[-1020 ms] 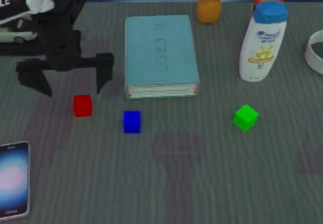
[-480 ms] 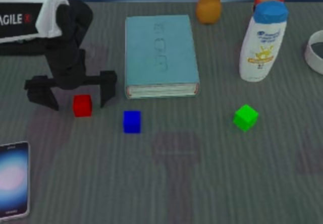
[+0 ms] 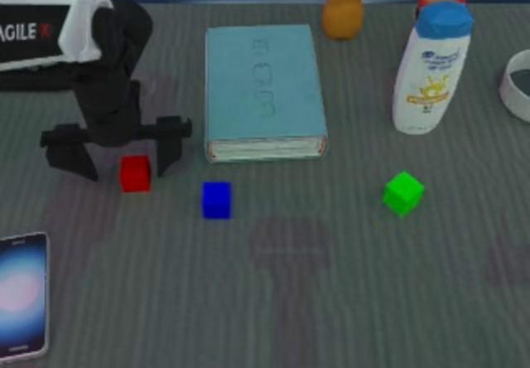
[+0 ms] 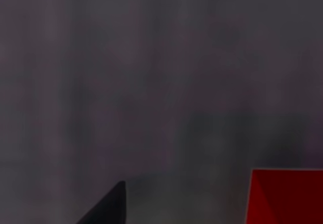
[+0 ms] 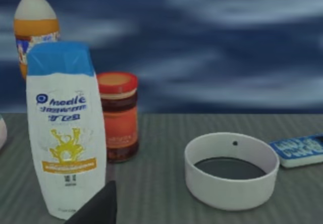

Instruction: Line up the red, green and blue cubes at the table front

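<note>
Left gripper (image 3: 124,157) is low at the table's (image 3: 348,302) left side, fingers spread, straddling the red cube (image 3: 135,173), which sits between them toward the front. Blue cube (image 3: 217,200) lies just right, green cube (image 3: 403,192) well right. Right gripper is unseen from above; its finger state cannot be told

Soft, even light is noted; faint blurred shadows are cast on the table (image 3: 348,302) below the book (image 3: 263,86).
</note>
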